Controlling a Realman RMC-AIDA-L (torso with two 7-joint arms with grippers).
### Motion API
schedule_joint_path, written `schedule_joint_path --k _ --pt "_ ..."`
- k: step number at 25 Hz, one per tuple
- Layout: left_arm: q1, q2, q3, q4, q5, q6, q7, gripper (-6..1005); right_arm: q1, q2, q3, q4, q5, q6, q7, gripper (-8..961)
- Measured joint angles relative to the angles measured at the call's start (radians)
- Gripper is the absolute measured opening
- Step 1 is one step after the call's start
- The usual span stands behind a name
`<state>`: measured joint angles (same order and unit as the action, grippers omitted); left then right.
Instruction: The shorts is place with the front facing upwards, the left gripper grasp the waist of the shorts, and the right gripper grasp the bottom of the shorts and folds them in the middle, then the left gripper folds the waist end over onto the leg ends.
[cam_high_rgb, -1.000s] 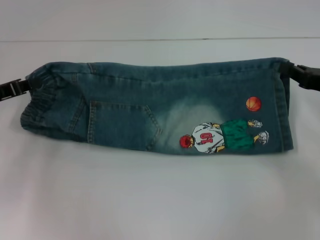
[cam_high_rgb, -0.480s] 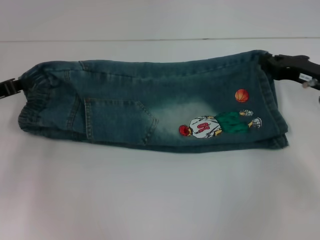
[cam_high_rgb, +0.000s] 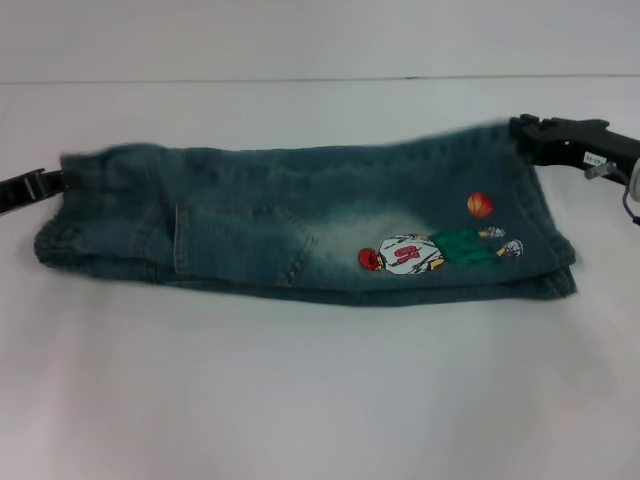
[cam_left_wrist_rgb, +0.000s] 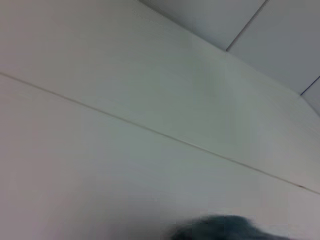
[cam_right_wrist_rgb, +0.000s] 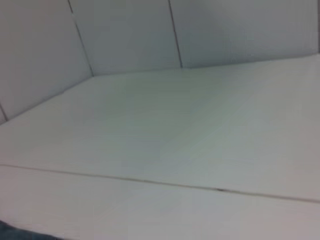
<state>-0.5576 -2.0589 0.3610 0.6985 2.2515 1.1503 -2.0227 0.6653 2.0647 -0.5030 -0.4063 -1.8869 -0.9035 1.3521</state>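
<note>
The blue denim shorts (cam_high_rgb: 300, 225) lie lengthwise across the white table, folded along their length, with a basketball-player print (cam_high_rgb: 430, 252) near the leg end. The elastic waist (cam_high_rgb: 65, 215) is at the left and the leg hems (cam_high_rgb: 555, 250) are at the right. My left gripper (cam_high_rgb: 55, 182) meets the far corner of the waist and is shut on it. My right gripper (cam_high_rgb: 520, 130) is shut on the far corner of the leg end, which stands slightly raised. A dark smear of denim (cam_left_wrist_rgb: 220, 230) shows in the left wrist view, and a sliver of denim (cam_right_wrist_rgb: 12, 234) in the right wrist view.
The white table (cam_high_rgb: 320, 400) stretches in front of the shorts and behind them to a seam line (cam_high_rgb: 320, 78). White wall panels (cam_right_wrist_rgb: 130, 35) stand beyond the table.
Both grippers have carried the far edge of the shorts down and toward me, so the fold lies flatter. The right gripper has moved inward to the left, and the left gripper has dropped slightly.
</note>
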Motion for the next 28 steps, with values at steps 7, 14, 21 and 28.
schedule_joint_path --k 7,14,21,28 --pt "-0.002 0.002 0.091 -0.004 0.003 -0.05 -0.025 278 -0.008 0.004 0.001 0.004 0.001 0.006 0.0 192" --pt "-0.007 0.018 0.129 -0.004 0.003 -0.053 -0.065 516 -0.011 0.001 0.005 0.002 0.002 0.004 0.006 390" --pt "-0.002 0.029 0.13 -0.003 0.004 -0.033 -0.078 756 -0.017 -0.011 0.0 -0.004 -0.004 -0.015 0.032 699" --pt "0.004 0.047 0.129 0.005 0.003 0.003 -0.094 920 -0.051 -0.051 -0.001 -0.055 -0.006 -0.131 0.143 945"
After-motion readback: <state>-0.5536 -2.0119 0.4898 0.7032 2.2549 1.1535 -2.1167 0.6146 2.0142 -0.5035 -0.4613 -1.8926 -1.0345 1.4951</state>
